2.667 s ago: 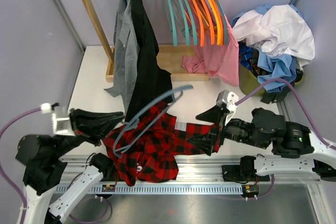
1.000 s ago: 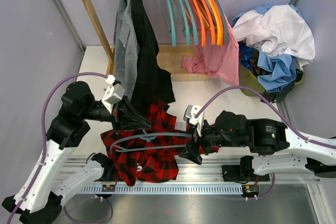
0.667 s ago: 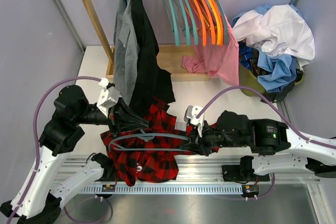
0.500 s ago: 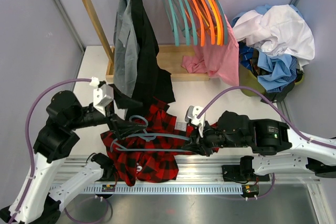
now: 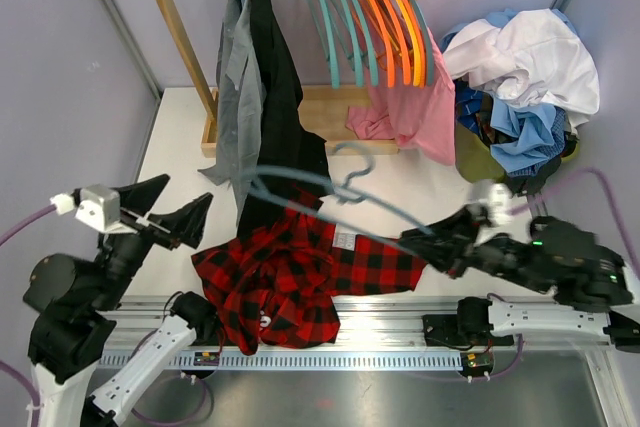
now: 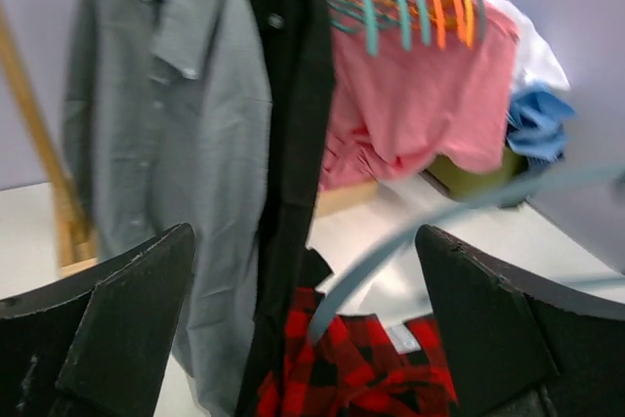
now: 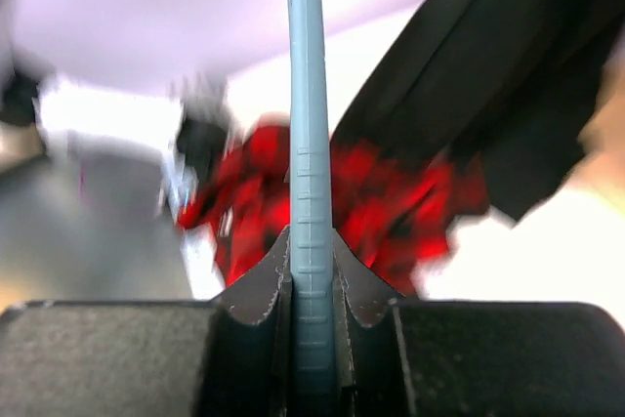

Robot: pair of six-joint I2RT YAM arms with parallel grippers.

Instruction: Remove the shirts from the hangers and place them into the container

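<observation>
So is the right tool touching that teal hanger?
Touching. In the right wrist view the right tool pinches the teal hanger from both sides, no gap showing.

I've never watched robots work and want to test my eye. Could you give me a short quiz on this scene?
1. True or false: the left tool is clamped on the plaid shirt.
2. What does the right tool grip? A pink garment; B teal hanger; C black shirt.
3. Fill in: the plaid shirt lies on the ____.
Key: 1 false, it is open and holds nothing; 2 B; 3 table.
</observation>
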